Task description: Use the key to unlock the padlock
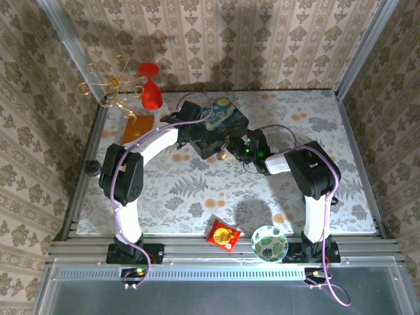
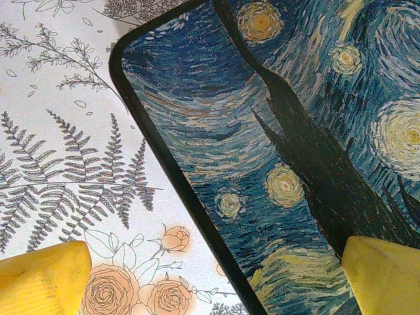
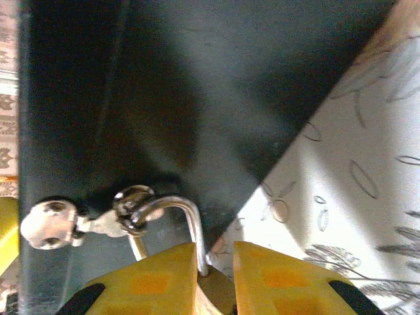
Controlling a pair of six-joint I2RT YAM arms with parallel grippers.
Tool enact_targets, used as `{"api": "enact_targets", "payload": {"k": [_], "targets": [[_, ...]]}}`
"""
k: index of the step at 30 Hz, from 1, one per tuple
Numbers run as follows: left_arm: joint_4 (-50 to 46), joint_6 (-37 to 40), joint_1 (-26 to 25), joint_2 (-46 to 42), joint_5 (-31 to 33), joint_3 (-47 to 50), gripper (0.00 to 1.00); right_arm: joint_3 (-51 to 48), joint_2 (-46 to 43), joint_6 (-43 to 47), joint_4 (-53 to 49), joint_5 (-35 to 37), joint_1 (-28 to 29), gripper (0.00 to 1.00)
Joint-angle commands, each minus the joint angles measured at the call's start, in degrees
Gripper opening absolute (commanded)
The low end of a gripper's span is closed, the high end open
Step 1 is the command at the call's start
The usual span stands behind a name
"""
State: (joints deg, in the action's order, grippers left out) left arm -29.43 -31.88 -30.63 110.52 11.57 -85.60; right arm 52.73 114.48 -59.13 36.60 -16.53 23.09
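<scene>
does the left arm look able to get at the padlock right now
Probably not. The left gripper sits open above the lid of the painted box, while the padlock hangs at the box's side wall with the right gripper straddling it, leaving little room.

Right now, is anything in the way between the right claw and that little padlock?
Nothing visible. The padlock sits right between the right gripper's yellow fingertips, hanging from a ring on the dark box.
</scene>
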Motion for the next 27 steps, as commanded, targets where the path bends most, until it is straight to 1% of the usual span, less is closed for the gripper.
{"api": "enact_targets", "payload": {"k": [1,5,10,12,14,16,21,24,27], "targets": [[-2.65,1.11,0.49,2.24,-0.24,-0.1,1.0,1.56,0.65,-0.1,2.91,-0.96,0.8,0.23],[-2.61,1.03,0.49,2.16,-0.28,-0.07,1.0,2.1,1.25,0.22,2.21,-1.3,0.99,0.26],[-2.65,0.92,0.49,2.24,-0.53,-0.18,1.0,2.64,2.67,-0.44,2.41,-1.36,1.28,0.26],[-2.65,0.92,0.49,2.16,-0.67,-0.27,1.0,2.81,3.32,-0.71,2.51,-1.35,1.34,0.25],[-2.65,0.78,0.49,2.16,-0.73,-0.18,1.0,2.94,3.86,-0.94,2.93,-1.31,1.43,0.2],[-2.65,0.77,0.49,2.07,-0.82,-0.08,1.0,2.91,4.3,-1.13,4.04,-1.44,1.43,0.19],[-2.81,0.77,0.49,2.08,-0.81,-0.09,1.0,2.75,5.07,-1.61,8.42,-2.36,1.51,0.2],[-2.83,0.72,0.49,2.16,-0.85,-0.13,1.0,3.1,5.24,-1.54,8.06,-2.37,1.52,0.23],[-2.83,0.63,0.49,2.24,-0.87,-0.18,1.0,3.44,6.08,-1.71,8.11,-2.37,1.61,0.23]]}}
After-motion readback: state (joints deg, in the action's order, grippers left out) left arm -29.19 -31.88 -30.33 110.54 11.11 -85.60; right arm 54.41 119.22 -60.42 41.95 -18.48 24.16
